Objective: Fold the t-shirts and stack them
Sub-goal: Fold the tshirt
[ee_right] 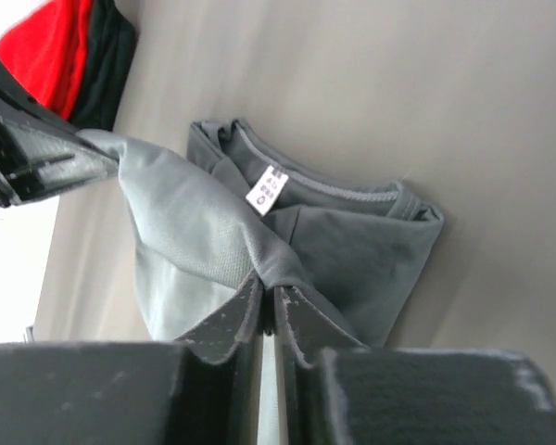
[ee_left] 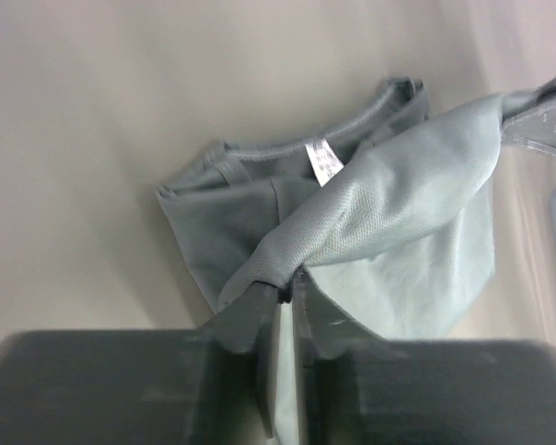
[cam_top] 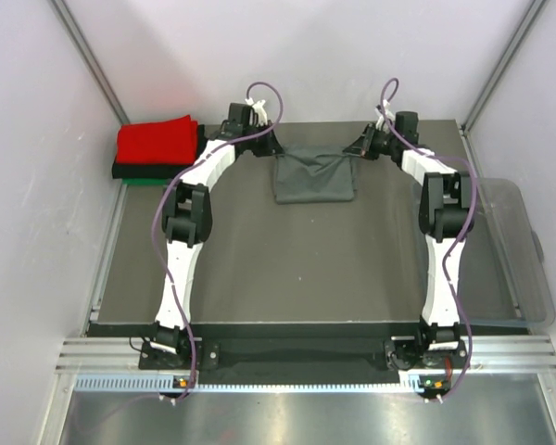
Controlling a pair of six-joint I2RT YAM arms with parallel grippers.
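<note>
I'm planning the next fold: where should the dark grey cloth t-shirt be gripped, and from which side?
The dark grey cloth t-shirt lies as a wide rectangle, so probably pinch its two far corners, left gripper from the left, right gripper from the right; corners bunch thin.

White shells, black joints on left arm (cam_top: 181, 255), right arm (cam_top: 441, 264); purple cables (cam_top: 195, 357) along each; dark grey textured left gripper (ee_left: 283, 293), right gripper (ee_right: 267, 289).

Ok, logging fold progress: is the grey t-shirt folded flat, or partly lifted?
Partly lifted: left gripper and right gripper each pinch the grey t-shirt, one layer stretched between them; the rest lies on the table.
</note>
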